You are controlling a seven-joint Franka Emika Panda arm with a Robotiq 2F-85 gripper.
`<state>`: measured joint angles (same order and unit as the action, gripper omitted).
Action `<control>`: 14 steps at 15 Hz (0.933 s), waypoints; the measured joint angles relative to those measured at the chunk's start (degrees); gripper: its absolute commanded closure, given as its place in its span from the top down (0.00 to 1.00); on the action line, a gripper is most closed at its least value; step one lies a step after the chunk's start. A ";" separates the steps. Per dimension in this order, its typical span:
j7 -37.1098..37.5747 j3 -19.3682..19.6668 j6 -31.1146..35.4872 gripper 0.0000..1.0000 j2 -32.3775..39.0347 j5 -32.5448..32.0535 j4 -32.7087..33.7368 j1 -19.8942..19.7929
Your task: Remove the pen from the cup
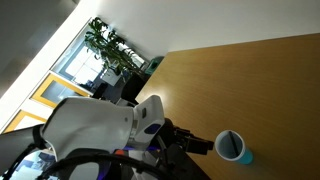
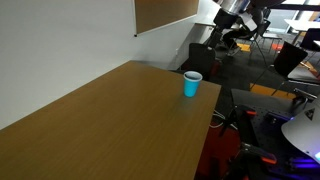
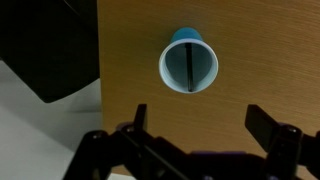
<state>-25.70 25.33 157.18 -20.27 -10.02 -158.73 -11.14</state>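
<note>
The light-blue cup (image 3: pixel 190 64) stands upright on the wooden table, near its edge. It also shows in both exterior views (image 1: pixel 234 147) (image 2: pixel 191 84). The dark pen (image 3: pixel 188 66) stands inside the cup and shows as a thin dark line across its pale inside in the wrist view. My gripper (image 3: pixel 197 118) is open and empty, straight above the table, with the cup a little beyond the fingertips. In an exterior view the gripper (image 2: pixel 234 12) hangs high above the cup.
The wooden table (image 2: pixel 110 125) stretches away from the cup. Its edge (image 3: pixel 99 60) runs just beside the cup, with a dark chair or object below. Plants (image 1: pixel 112 45) stand by the window. Office chairs and gear (image 2: pixel 290 60) stand beyond the table.
</note>
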 measured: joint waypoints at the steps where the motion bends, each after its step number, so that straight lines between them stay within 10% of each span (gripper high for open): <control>1: -0.24 0.00 0.45 1.00 1.66 1.07 0.29 0.60; 14: -1.33 -0.68 0.58 1.00 5.83 3.47 1.36 1.12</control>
<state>-27.02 24.65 157.77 -14.44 -6.55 -157.37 -10.02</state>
